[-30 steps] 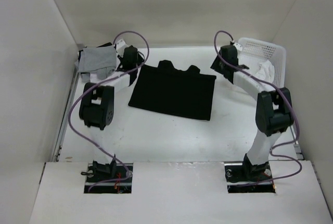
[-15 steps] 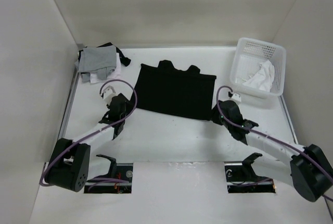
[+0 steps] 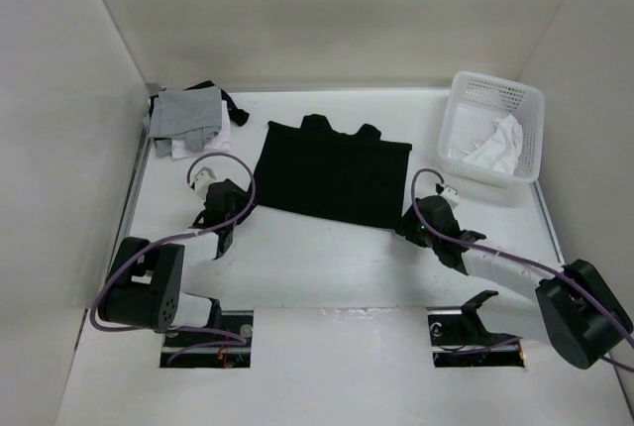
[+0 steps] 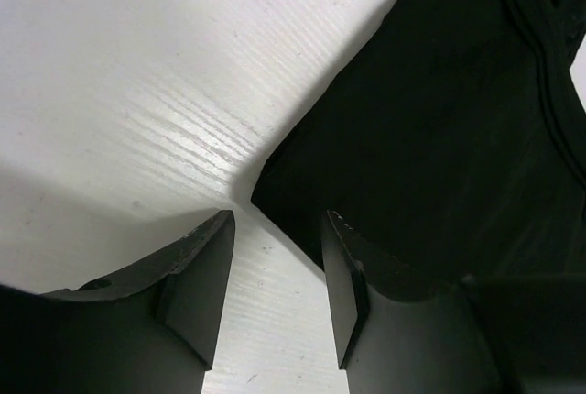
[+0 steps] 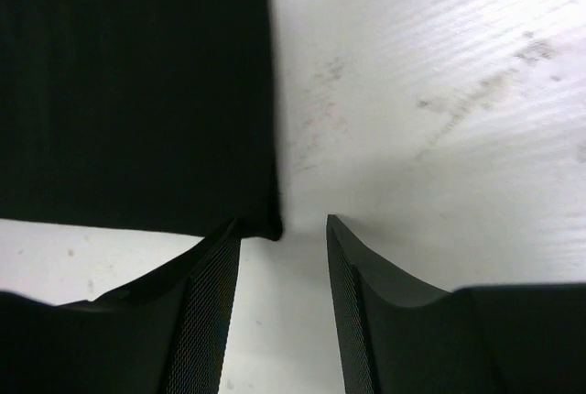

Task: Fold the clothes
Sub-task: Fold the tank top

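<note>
Black cloth (image 3: 332, 176) lay flat on the counter (image 3: 327, 258). Left jaws and right jaws stood parted, empty, each at a near corner. Judged light, limp, thin: pinch those corners, lifting together.

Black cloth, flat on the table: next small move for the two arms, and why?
Probably nudge both forward and close. The left gripper and right gripper stand open, low over the white table, and each near corner of the plain black cloth lies at the mouth of its jaws, not yet pinched.
</note>
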Controlling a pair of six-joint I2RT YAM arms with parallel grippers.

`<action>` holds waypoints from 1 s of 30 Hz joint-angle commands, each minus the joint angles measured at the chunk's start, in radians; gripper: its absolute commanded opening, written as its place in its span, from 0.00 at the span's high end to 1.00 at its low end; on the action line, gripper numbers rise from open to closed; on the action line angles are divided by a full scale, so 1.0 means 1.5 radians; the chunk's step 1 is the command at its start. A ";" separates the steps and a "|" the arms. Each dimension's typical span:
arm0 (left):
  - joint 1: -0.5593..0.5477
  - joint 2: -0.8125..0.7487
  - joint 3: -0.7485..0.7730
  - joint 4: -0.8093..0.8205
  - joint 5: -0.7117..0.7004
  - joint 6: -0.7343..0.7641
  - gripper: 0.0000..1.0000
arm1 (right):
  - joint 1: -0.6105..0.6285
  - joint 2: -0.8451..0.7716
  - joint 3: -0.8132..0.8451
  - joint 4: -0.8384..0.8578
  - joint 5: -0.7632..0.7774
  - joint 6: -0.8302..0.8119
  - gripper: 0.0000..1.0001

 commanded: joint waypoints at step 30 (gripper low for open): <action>0.009 0.033 -0.001 0.131 0.004 -0.033 1.00 | 0.007 0.088 0.038 0.057 -0.021 0.042 0.96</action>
